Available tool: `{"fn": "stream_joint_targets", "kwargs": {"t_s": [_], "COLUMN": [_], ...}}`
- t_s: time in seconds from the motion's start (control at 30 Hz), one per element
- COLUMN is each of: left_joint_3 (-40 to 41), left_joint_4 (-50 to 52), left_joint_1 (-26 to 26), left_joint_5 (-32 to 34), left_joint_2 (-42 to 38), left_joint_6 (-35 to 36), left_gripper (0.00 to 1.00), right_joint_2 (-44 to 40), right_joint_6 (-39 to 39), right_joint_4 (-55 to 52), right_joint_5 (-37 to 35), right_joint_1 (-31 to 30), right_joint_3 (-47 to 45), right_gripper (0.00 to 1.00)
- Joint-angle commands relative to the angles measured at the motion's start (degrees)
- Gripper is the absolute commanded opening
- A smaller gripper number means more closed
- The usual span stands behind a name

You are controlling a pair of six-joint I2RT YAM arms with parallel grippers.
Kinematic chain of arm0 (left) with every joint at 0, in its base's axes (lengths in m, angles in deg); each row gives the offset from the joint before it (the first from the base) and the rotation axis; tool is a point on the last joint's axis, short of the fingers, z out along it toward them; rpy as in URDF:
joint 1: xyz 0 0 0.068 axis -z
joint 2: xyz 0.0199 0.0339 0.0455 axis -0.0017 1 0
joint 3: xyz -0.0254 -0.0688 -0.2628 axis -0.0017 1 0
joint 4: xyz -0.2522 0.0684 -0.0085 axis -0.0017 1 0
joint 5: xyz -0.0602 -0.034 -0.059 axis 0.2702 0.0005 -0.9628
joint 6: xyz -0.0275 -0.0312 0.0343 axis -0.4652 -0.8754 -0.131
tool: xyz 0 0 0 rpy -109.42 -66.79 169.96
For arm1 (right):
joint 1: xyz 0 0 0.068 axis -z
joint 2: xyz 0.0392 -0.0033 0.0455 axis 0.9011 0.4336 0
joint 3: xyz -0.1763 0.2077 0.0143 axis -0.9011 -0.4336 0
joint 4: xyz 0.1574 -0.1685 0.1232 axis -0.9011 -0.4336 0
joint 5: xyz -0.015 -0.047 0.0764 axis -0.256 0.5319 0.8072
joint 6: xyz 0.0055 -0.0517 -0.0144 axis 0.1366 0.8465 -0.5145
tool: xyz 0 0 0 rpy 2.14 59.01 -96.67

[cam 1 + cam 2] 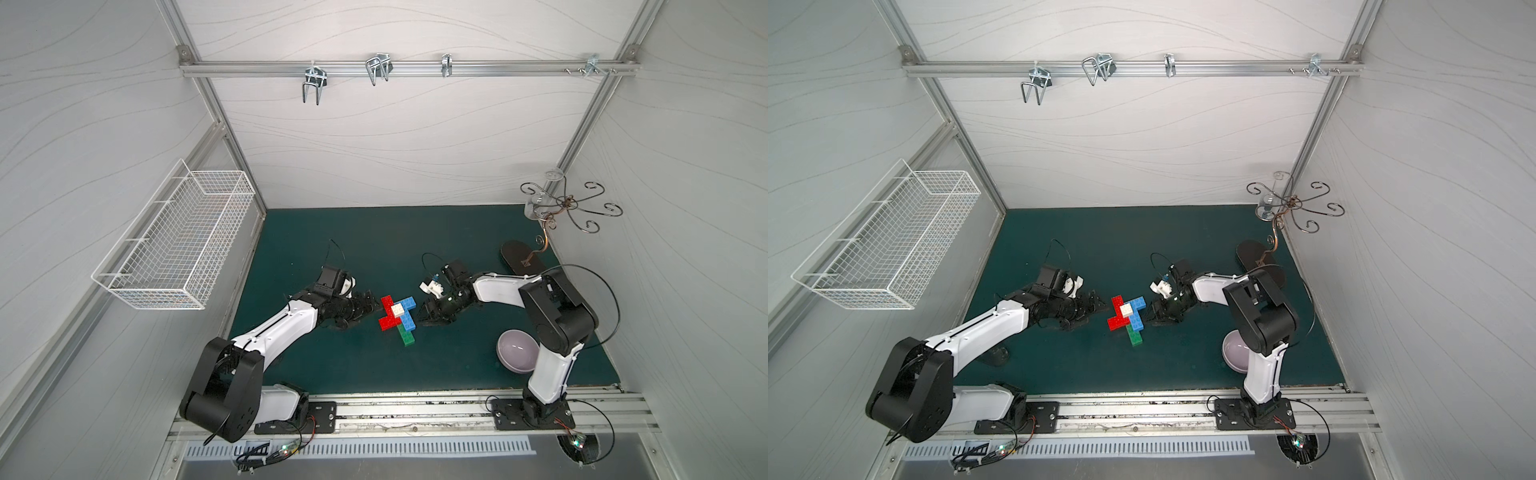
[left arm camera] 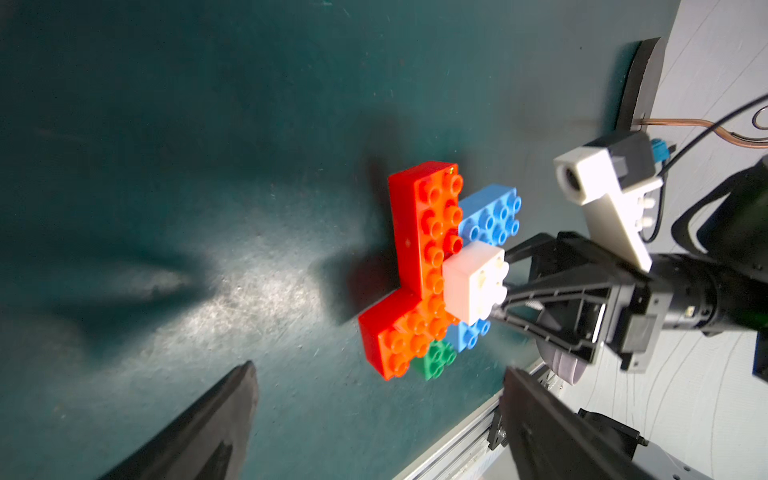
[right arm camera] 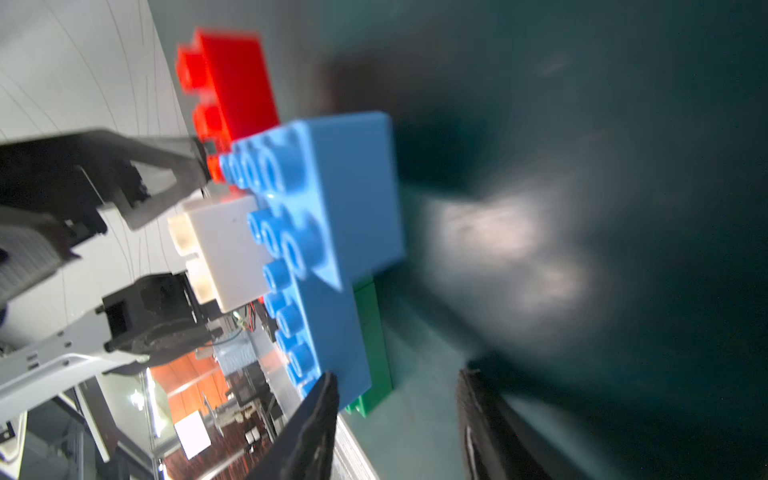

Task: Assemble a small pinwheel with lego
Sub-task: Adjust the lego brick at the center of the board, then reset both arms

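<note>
The pinwheel (image 1: 397,312) (image 1: 1127,316) lies flat in the middle of the green mat. It has red blades on the left, blue blades on the right, a white square centre (image 1: 398,309) and a green stem (image 1: 406,336) pointing toward the front. My left gripper (image 1: 374,306) (image 2: 378,386) sits low just left of the red blades, open wide, holding nothing. My right gripper (image 1: 420,316) (image 3: 399,376) sits low just right of the blue blades. Its jaws stand apart with nothing gripped between them, one fingertip (image 3: 328,386) beside the blue brick's end (image 3: 332,357).
A lilac bowl (image 1: 516,351) sits upright at the front right, near the right arm's base. A metal hook stand on a black base (image 1: 521,257) stands at the back right. A white wire basket (image 1: 178,245) hangs on the left wall. A metal rail (image 1: 415,409) runs along the front edge.
</note>
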Motion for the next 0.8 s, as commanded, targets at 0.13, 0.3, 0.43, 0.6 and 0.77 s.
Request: {"fn": "stream_joint_targets", "kwargs": {"t_s": [0.13,0.3,0.43,0.6,0.77], "left_joint_3": [-6.5,-12.8,-5.8,5.9,11.4], "left_joint_4": [2.2,-1.2,-18.2,-37.9,-48.8], "left_joint_1": [-3.2,-6.6,-6.7,-14.2,-19.1], "left_joint_5": [1.8,22.9,42.2,38.0,34.8], "left_joint_2": [-0.7,-4.6,-7.7,-5.5,-1.2], "left_joint_6": [4.7,18.2,36.4,41.1,36.4], "left_gripper": [0.98,1.00,1.00,1.00,0.99], "right_joint_2": [-7.9,-23.5,-33.3,-40.1,-36.2], "right_joint_6": [-5.5,4.4,20.3,30.3,25.4], "right_joint_4": [0.5,-2.8,9.0,33.0,41.8], "right_joint_5": [-6.4,-20.4,-29.8,-38.6,-33.7], "right_joint_1": [-1.5,3.1,7.4,16.7,30.5], "right_joint_3": [-4.1,0.9,-4.9,-21.1,-28.2], "right_gripper": [0.53,0.99,0.99,0.99,0.99]}}
